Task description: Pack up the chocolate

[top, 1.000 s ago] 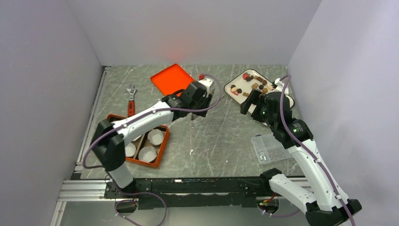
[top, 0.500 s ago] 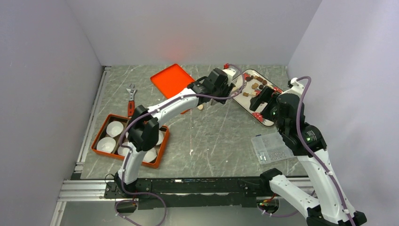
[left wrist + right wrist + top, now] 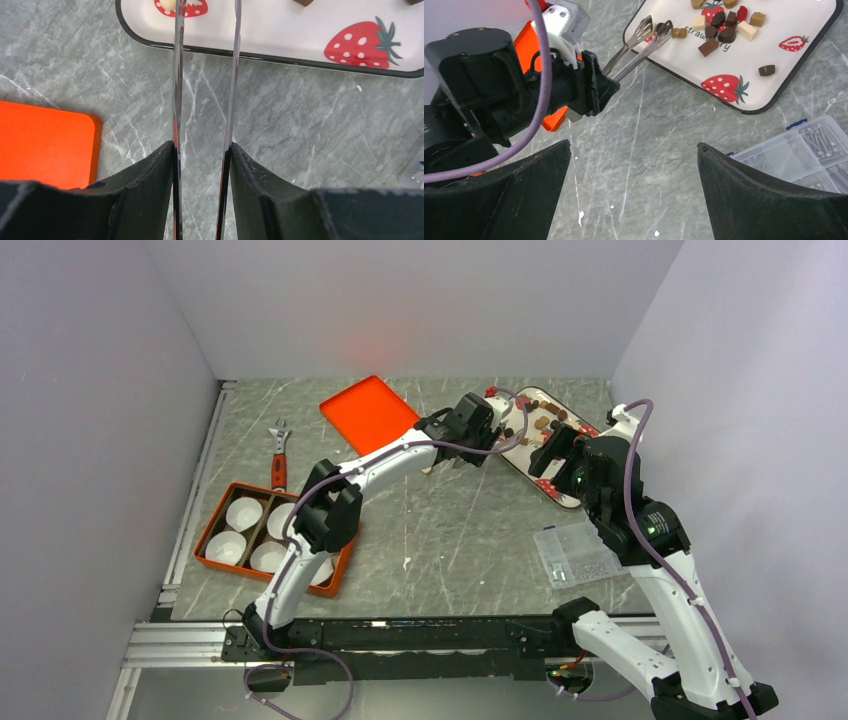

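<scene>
Chocolate: left gripper, tongs seemingly nearer.

The left arm stretches from its near-left base far across the worktop toward the right, with the wrist low. The left jaws are clamped on a pair of tongs that points on to the far right. The right arm rises from the near right with its elbow high and its wrist bent down toward the far left. The right jaws are spread wide.
</scene>
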`<state>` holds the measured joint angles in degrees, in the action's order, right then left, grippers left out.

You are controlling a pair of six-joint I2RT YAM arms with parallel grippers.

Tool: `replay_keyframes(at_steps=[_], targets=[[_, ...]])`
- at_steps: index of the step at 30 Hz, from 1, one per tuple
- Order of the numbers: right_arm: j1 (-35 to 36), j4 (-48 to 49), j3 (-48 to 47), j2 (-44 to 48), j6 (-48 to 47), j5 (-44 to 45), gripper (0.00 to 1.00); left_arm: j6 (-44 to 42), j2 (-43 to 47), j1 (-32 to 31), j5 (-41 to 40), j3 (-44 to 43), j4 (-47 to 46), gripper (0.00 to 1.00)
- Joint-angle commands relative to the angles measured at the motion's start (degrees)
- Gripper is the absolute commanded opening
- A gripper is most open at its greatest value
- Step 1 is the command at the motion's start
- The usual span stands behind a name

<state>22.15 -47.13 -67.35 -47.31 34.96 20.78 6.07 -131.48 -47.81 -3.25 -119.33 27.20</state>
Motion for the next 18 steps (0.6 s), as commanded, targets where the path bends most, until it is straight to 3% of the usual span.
replay_keyframes(at_steps=[1,18], targets=[[-0.03,0.62,-0.77,0.05,-0.20,1.37,1.00,-0.63,-1.68,0.78,1.43,-3.87,-1.70,0.47],[-0.07,1.16,-0.24,-1.40,-0.67,1.11,1.00,0.00,-6.21,2.20,3.61,-7.68,-1.12,0.46]])
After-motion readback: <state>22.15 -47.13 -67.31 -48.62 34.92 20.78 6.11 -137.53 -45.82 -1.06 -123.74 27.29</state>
